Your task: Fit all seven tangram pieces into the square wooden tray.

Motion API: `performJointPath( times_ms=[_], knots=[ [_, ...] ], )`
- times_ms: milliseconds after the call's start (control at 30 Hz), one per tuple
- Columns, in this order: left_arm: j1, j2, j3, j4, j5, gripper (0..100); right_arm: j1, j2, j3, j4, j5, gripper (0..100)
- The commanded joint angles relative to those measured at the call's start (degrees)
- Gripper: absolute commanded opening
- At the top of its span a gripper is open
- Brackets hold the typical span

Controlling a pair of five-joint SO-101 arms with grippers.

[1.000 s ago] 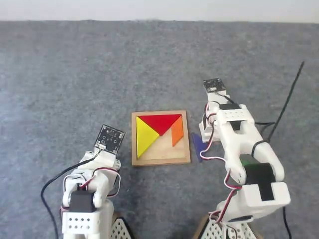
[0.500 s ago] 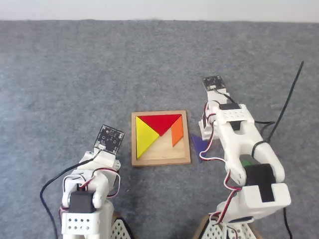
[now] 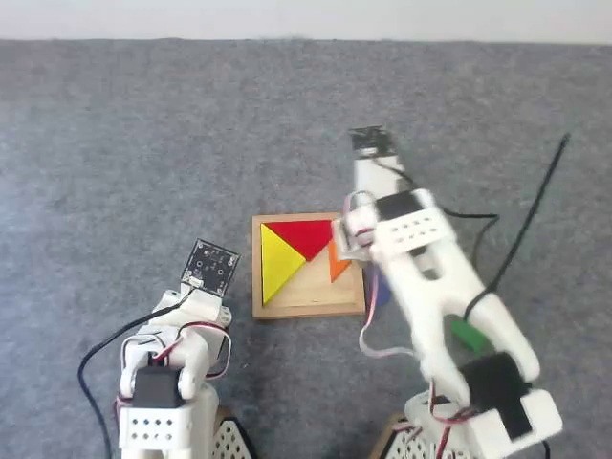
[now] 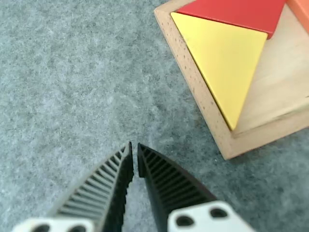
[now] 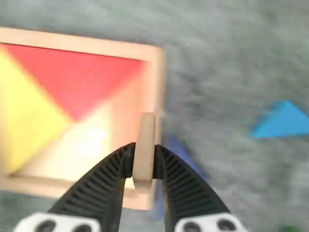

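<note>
Pale wood sits between the fingers [image 5: 106,181] of the right gripper [image 5: 144,147]. They are clenched on a thin piece [image 5: 145,128] held on edge over the right side of the tray [image 3: 306,312], at or just inside its rim. Whether it touches the tray cannot be told.

Inside the tray, the red triangle [image 3: 301,234] lies along the far edge and the yellow triangle [image 3: 277,263] along the left edge. An orange piece [image 3: 337,264] peeks out from under the arm. Bare tray floor is open along the near edge and toward the right rim.

A dark blue piece [image 3: 382,292] lies on the grey table [image 3: 143,143] just beside the tray's right rim. A light blue triangle [image 5: 282,121] lies farther out on that side, and a green piece [image 3: 467,333] sits beside the right arm. The table is open to the left of the tray and beyond it.

The left gripper [image 4: 134,146] has its fingers pressed together on nothing. It hangs over the table near the tray's near-left corner.

A second ago the right arm stood beside the tray's right rim. It has since swung in over that rim, covering much of the orange and dark blue pieces and uncovering the green one. The left arm has not moved.
</note>
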Motion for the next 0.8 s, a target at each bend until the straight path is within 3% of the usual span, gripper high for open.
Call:
performJointPath(
  times_ms=[0, 533, 700, 767],
  knots=[
    [-0.26, -1.32, -0.40, 0.18, -0.62, 2, -6.55, -1.45, -2.90, -3.03, -5.71, 1.7],
    [-0.26, -1.32, -0.40, 0.18, -0.62, 2, -9.63, 17.36, -13.27, -5.58, -13.10, 2.8],
    [-0.26, -1.32, -0.40, 0.18, -0.62, 2, -9.63, 17.27, -14.07, -3.12, -13.10, 14.7],
    [-0.26, -1.32, -0.40, 0.18, -0.62, 2, -9.63, 17.27, -14.24, -2.77, -13.10, 15.1]
  ],
)
